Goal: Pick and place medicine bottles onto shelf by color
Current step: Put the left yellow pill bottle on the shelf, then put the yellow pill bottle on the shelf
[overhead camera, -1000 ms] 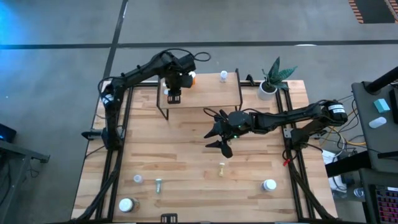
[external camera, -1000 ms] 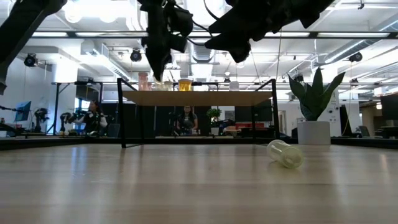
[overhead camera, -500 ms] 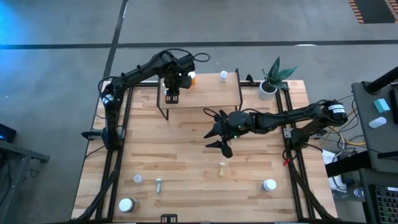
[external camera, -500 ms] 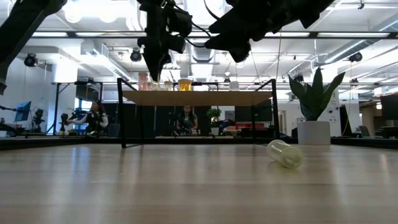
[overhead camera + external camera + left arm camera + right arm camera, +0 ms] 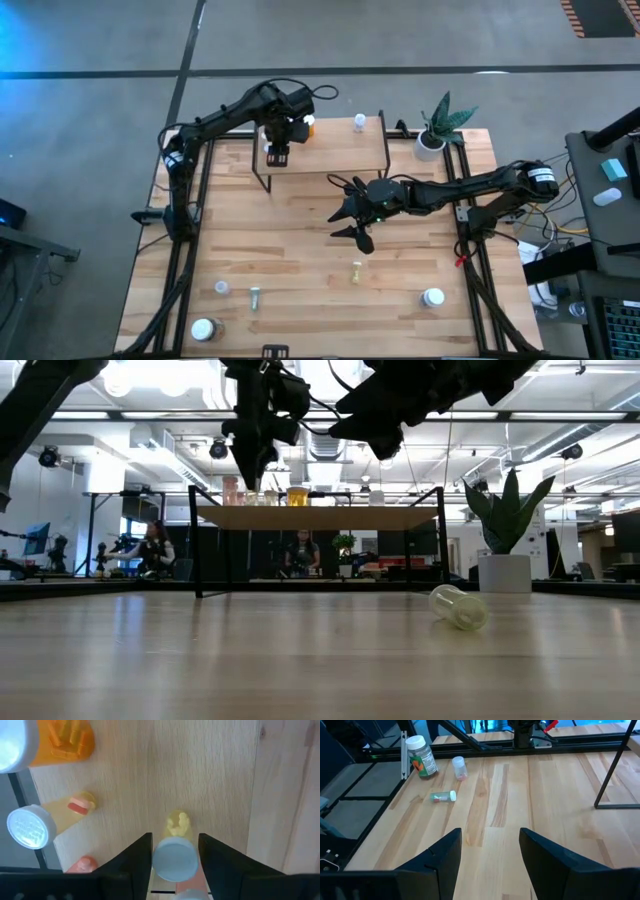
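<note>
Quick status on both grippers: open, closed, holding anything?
Left gripper: over the shelf, fingers either side of a small yellow bottle; grip cannot be told.
Right gripper: open, empty, above mid-table.

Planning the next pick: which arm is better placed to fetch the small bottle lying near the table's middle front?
Right, probably. The right gripper hovers open and empty just behind that lying bottle, while the left gripper is over the shelf, around a capped vial.

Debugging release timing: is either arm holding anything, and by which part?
Right gripper: nothing, jaws open above the table. Left gripper sits around the white-capped end of a small yellow vial on the shelf; whether it grips cannot be told.
</note>
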Tool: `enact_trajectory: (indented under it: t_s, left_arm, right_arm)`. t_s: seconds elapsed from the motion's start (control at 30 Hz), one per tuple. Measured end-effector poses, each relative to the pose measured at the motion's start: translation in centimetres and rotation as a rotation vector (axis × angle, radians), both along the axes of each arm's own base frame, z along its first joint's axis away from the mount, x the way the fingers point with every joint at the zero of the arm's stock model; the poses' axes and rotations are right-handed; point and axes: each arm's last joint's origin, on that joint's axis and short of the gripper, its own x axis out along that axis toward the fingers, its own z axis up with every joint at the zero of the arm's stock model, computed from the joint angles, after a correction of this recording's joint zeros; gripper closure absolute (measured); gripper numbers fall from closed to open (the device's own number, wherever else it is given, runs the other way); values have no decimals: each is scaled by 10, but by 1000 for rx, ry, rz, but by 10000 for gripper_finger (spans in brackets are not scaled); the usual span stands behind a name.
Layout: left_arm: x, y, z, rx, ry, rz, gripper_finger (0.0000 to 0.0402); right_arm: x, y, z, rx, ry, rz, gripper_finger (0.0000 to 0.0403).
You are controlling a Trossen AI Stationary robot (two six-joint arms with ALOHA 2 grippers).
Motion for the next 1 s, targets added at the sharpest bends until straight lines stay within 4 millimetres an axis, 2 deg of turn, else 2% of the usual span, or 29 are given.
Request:
enact_trajectory:
  t_s: [0.33,0.57,0.73,1.0]
  left_arm:
    - [1,0,1,7,-11,-1,257]
    - [-1,-1,10,22,-35,0,257]
    - [-6,-4,24,36,-46,3,257]
    - [-27,-16,55,89,-130,6,257]
  right_arm:
    - [0,0,0,-3,-1,1,213]
    - [0,0,0,-8,-2,3,213]
    - [0,0,-1,-7,6,3,213]
    - [-1,0,-2,-8,18,3,213]
